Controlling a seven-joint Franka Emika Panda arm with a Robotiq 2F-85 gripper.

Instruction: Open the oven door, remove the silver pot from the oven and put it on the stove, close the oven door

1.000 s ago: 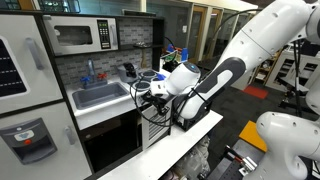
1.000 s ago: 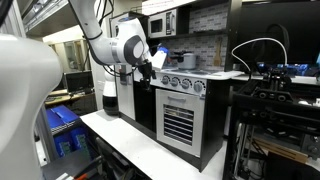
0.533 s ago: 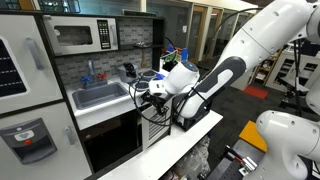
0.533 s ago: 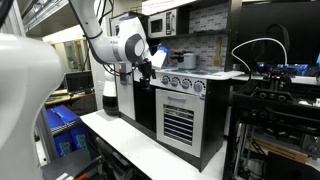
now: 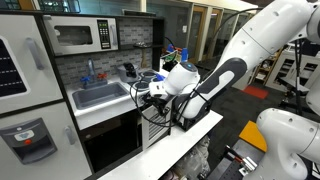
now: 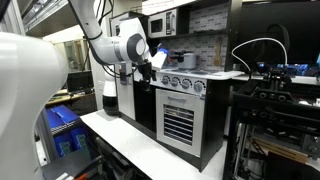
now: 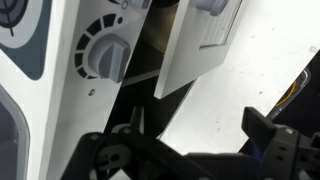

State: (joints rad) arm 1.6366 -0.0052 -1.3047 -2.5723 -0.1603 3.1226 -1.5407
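1. The gripper [image 6: 151,65] is standing with its jaws spread wide and is holding nothing. It is hovering just beside the front edge of the stove [image 6: 207,71], at one end of the row of knobs [image 6: 186,85].
2. In the wrist view, one knob [image 7: 103,55] is filling the upper left. A dark gap is running between its panel and a second white panel [image 7: 195,50]. That gap is the oven door standing ajar.
3. What looks like the silver pot [image 6: 183,58] is sitting on the stove top behind the knobs, apart from the fingers. It is showing small and blurred, so this is a likely reading only.
4. The oven door [image 6: 178,125] is hanging below the knobs and is standing ajar, as the wrist view shows.
5. With the pot seemingly out and up, the arm is probably working on the closing step, or finishing it. Doing this well means keeping the jaws open and pressing with the flat of one finger. The push should be going onto the door's upper part, straight in and slowly, until the door is seating flush.
6. The approach should be passing below the knob row, to avoid catching a knob or nudging the pot. The toy kitchen is probably light, so a hard shove risks shifting the whole unit.
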